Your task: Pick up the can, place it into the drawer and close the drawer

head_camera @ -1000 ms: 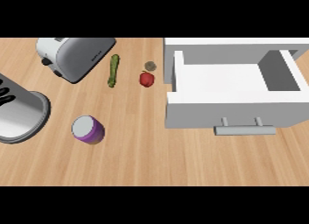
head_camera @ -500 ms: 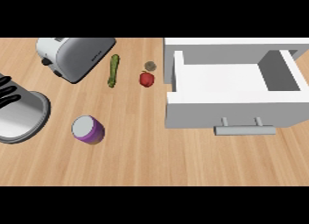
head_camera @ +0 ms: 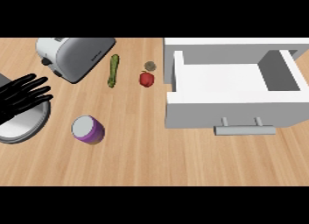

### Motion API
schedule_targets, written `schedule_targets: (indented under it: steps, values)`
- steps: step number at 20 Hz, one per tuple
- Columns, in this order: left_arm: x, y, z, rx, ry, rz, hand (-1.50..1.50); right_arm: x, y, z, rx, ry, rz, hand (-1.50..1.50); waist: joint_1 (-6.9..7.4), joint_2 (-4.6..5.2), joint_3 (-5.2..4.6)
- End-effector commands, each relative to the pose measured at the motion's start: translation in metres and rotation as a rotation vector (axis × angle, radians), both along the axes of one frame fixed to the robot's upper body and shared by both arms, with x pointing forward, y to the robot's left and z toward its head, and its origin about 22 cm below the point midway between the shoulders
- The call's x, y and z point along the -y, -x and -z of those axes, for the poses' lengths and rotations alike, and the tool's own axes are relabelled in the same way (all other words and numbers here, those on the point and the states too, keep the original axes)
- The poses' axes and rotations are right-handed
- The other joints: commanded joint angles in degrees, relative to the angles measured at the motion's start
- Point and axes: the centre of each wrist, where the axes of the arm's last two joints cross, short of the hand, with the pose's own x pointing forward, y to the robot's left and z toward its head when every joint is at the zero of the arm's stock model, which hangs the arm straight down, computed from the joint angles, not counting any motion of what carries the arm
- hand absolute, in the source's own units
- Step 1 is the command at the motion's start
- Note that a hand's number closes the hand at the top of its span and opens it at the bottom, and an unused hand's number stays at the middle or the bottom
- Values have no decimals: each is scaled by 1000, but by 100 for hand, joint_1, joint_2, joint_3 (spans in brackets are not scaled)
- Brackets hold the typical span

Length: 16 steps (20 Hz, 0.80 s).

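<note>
A: On the wooden surface, near its left half, what is seen of the can?

B: The can is seen tilted on the wood, its pale top turned up and to the left, its purple wall toward the lower right. It is touched by nothing.

A: And the hand?

B: Only the left hand is shown, at the view's left edge, with its fingers spread wide and straight, pointing up and to the right. Nothing is held by it. It is laid over a round grey and white object, which is partly hidden beneath it; what that object is cannot be told. The can is found just to the right of that object, apart from the hand.

A: Where is the drawer placed?

B: The drawer is seen at the right, pulled open, its white inside bare, its handle facing the lower edge. It is set well apart from the can.

A: What else is laid out?

B: A toaster is set at the upper left. A thin green vegetable is laid beside it, then a small red pepper, with a small brownish item just above the pepper, near the drawer's left wall.
</note>
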Motion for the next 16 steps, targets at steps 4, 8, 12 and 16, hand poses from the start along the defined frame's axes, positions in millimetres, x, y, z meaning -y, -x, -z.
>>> schedule_targets:
  steps: [4, 8, 12, 16]
  values:
    - [43, -16, 26, -37, -34, -12, -150, 15, -9, -8, 5, 15, 7, -150, 13, 9, -2]
    - [42, -10, 48, -39, -58, 0, -150, 16, 18, -2, 1, 5, 1, -150, -16, 4, -3]
    - [40, -1, 74, -39, -63, -14, -150, 25, 17, -16, -6, 10, -6, -150, 7, 2, -4]
    - [43, -18, 77, -40, -88, -65, -150, 27, 28, -15, -8, 21, 14, -150, -10, 3, -4]
